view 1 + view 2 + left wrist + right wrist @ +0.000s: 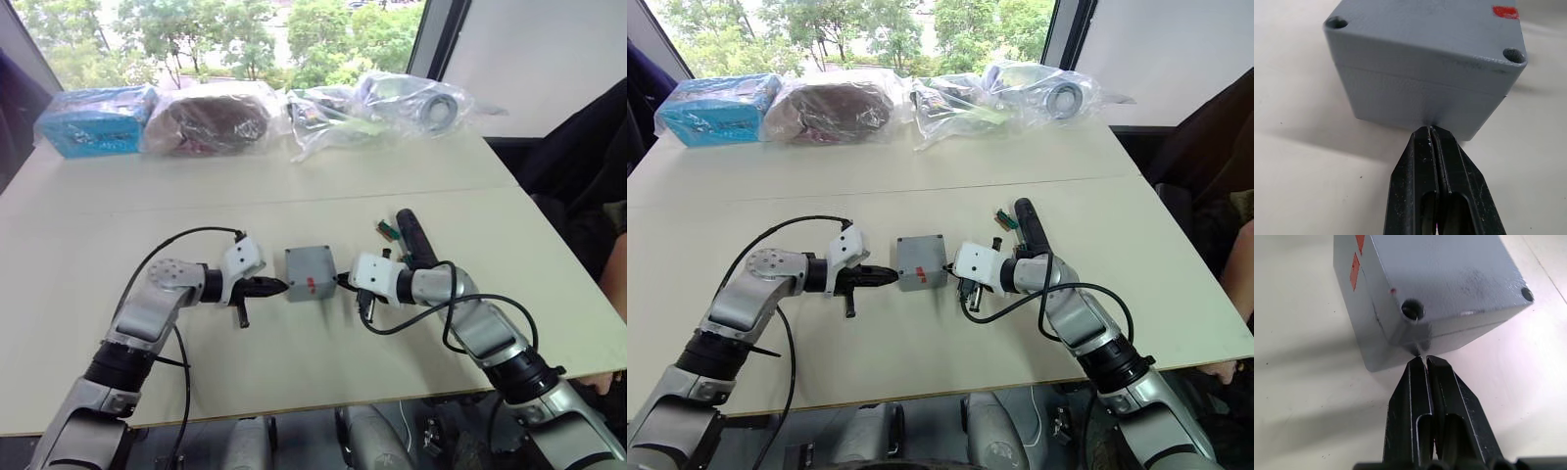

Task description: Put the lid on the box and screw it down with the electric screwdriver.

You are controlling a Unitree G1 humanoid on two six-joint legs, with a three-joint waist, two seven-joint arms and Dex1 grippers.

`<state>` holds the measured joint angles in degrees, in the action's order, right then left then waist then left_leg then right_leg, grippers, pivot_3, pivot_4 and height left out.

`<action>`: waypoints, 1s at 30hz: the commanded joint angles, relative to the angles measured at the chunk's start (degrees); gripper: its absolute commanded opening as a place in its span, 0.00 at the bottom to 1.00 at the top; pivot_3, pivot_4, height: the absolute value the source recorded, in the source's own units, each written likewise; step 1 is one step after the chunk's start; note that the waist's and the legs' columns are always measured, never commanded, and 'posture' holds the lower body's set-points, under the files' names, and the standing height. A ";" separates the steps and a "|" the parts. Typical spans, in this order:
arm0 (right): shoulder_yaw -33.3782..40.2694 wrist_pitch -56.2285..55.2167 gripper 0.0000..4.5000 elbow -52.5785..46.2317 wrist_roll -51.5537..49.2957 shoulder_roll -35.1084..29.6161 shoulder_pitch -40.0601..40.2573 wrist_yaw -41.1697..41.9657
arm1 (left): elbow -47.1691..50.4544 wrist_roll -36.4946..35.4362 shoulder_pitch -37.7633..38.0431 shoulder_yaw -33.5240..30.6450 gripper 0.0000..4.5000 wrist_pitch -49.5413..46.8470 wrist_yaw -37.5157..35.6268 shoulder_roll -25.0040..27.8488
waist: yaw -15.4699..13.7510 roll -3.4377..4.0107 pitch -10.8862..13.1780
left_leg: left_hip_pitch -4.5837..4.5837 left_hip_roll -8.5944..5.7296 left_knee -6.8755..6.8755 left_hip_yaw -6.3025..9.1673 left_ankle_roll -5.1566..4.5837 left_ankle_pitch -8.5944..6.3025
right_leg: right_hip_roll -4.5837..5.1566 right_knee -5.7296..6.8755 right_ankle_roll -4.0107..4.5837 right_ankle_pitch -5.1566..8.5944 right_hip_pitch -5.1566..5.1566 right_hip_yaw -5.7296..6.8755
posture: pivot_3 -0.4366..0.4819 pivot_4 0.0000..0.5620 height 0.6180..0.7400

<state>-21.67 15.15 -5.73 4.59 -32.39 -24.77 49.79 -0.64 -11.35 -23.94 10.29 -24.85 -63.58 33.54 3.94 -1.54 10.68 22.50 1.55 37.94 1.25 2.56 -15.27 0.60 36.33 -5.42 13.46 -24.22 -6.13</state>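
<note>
Now the lidded box (311,273) sits between the left gripper (276,287) and right gripper (342,281), both closed, tips touching its sides.

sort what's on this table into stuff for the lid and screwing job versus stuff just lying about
For the job:
- small grey square plastic box, with the thin grey lid already on top
- black cylindrical electric screwdriver

Just lying about:
- small green-brown pieces beside the screwdriver
- blue box in a clear bag
- brown item in a bag
- clear bags of parts
</note>
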 commanded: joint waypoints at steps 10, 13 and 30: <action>2.14 -4.59 0.10 -2.08 2.13 -1.31 0.51 0.64 | 5.60 -2.45 2.44 -1.72 0.00 0.70 -2.44 4.30 | 0.05 0.00 0.01 | 0.00 0.00 0.00 -0.01 0.00 0.00 | 0.00 0.00 0.01 0.00 -0.03 0.00 | 0.48 0.27 1.00; 7.33 0.09 0.27 -5.98 -1.34 -2.88 2.78 0.92 | 7.84 -3.60 4.96 -4.18 0.00 1.02 -3.55 7.94 | 0.01 0.01 0.01 | 0.00 0.02 -0.02 -0.02 0.00 0.00 | 0.00 0.00 0.01 0.00 -0.05 0.00 | 0.48 0.27 1.00; 31.57 63.73 1.00 -30.59 -18.92 4.76 5.05 -15.79 | 24.28 -21.52 0.95 -14.91 0.00 -11.77 0.59 10.81 | 0.07 -0.02 0.06 | 0.06 0.07 -0.05 -0.02 0.00 0.00 | -0.01 -0.02 0.00 0.02 -0.12 0.01 | 0.48 0.27 1.00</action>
<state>7.84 73.43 -32.82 -12.64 -28.83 -17.77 36.20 21.77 -31.62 -22.17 -3.69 -36.19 -63.76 43.85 4.01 -1.56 10.74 22.56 1.61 37.89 1.21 2.57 -15.27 0.58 36.31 -5.42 13.48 -24.35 -6.12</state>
